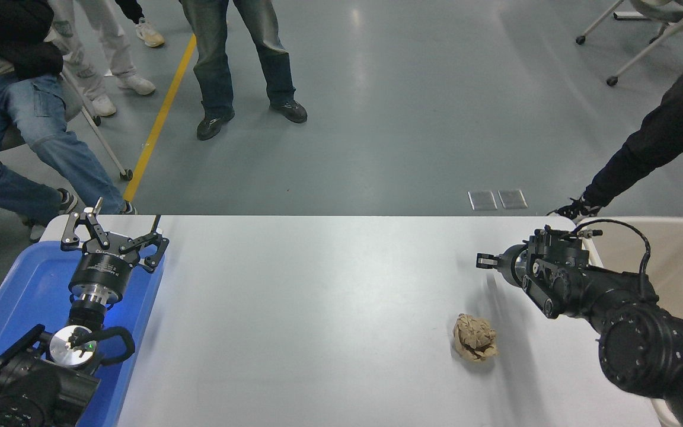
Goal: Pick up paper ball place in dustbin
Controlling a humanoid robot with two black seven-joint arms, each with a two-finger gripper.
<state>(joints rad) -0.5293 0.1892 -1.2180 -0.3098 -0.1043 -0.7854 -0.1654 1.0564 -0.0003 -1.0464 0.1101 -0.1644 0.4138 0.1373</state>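
On the white table (329,308): crumpled tan-brown kraft paper ball (475,337), untouched.
Right black gripper (485,261): above and beyond it; finger state unclear.
Left black gripper (113,228): fingers spread, over blue plastic tray (15,296).
Beige plastic dustbin (682,267): right edge.

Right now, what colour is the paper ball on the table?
Tan-brown, wrinkled kraft paper; the paper ball shows best in the head view.
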